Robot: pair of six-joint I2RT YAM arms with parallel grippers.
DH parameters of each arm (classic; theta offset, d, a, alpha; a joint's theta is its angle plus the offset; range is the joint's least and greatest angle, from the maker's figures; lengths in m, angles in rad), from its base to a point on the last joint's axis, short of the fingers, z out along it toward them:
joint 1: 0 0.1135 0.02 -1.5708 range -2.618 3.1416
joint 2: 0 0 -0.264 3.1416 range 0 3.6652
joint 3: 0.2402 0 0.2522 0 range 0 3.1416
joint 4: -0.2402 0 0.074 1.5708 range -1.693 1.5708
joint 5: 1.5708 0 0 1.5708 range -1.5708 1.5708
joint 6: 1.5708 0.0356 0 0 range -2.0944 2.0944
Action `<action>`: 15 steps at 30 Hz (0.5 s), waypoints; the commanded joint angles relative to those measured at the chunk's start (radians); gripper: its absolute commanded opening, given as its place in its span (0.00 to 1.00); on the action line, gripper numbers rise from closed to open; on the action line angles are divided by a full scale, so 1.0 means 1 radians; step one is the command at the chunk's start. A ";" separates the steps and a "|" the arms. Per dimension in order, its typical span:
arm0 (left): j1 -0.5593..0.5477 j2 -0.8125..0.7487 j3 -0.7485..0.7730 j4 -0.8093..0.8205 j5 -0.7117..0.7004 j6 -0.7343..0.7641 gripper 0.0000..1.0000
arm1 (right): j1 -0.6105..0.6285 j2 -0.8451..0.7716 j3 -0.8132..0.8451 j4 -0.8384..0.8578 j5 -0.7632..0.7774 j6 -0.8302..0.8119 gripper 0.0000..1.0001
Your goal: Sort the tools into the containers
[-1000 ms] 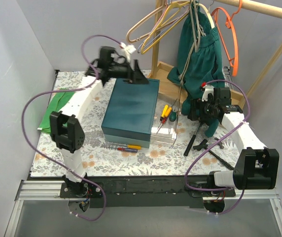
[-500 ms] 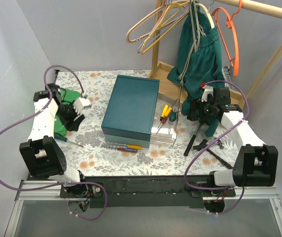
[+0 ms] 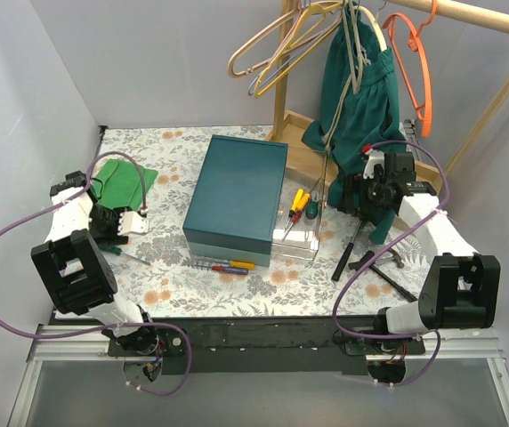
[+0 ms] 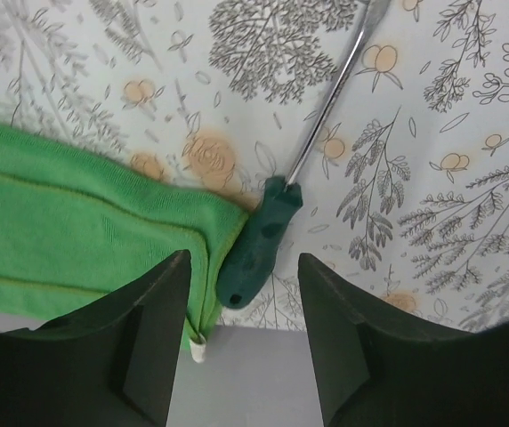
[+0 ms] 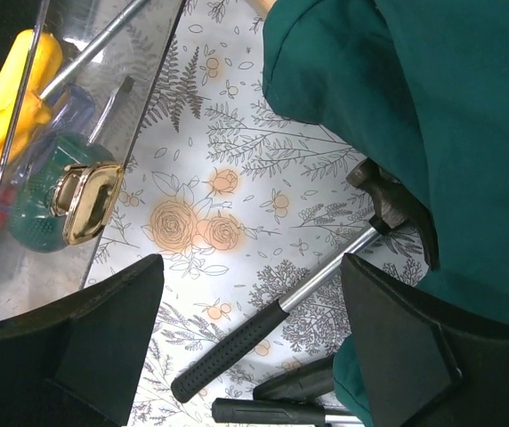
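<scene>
The dark teal box [image 3: 237,196] stands mid-table, with a clear drawer tray [image 3: 299,245] pulled out on its right holding yellow, red and green screwdrivers [image 3: 301,203]. Two small screwdrivers [image 3: 228,265] lie in front of the box. My left gripper [image 3: 114,233] [image 4: 241,342] is open and low at the table's left. A dark green-handled screwdriver [image 4: 263,245] lies just ahead of its fingers, against a green cloth [image 4: 76,240]. My right gripper [image 3: 366,200] [image 5: 250,356] hangs wide open over the black-gripped hammer [image 5: 263,334].
Teal clothing [image 5: 415,116] on the wooden rack [image 3: 468,13] hangs down beside the hammer's head. More black-handled tools [image 3: 388,262] lie by the right arm. Coloured hangers [image 3: 277,44] hang at the back. The tray's gold clasp [image 5: 85,200] is close to the right gripper's left finger.
The left arm has swung from above the box's far end down to the table's left side, by the green cloth and screwdriver, its jaws narrowing. The right arm has barely moved.
</scene>
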 commanded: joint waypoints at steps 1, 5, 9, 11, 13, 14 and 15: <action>0.006 -0.027 -0.087 0.097 0.032 0.216 0.50 | -0.006 -0.072 -0.008 0.003 0.020 -0.008 0.88; 0.009 -0.020 -0.121 0.153 0.058 0.270 0.52 | -0.008 -0.100 -0.040 0.006 0.024 -0.005 0.89; 0.008 -0.003 -0.133 0.189 0.039 0.302 0.53 | -0.009 -0.111 -0.052 0.007 0.024 -0.008 0.89; 0.009 0.008 -0.136 0.197 0.038 0.308 0.53 | -0.014 -0.111 -0.061 0.009 0.020 -0.005 0.89; 0.008 0.017 -0.138 0.203 0.038 0.322 0.52 | -0.018 -0.109 -0.069 0.012 0.011 0.001 0.89; 0.009 0.017 -0.142 0.205 0.041 0.328 0.52 | -0.018 -0.109 -0.075 0.012 0.006 0.007 0.89; 0.008 0.017 -0.154 0.220 0.044 0.342 0.52 | -0.018 -0.106 -0.080 0.013 0.001 0.012 0.89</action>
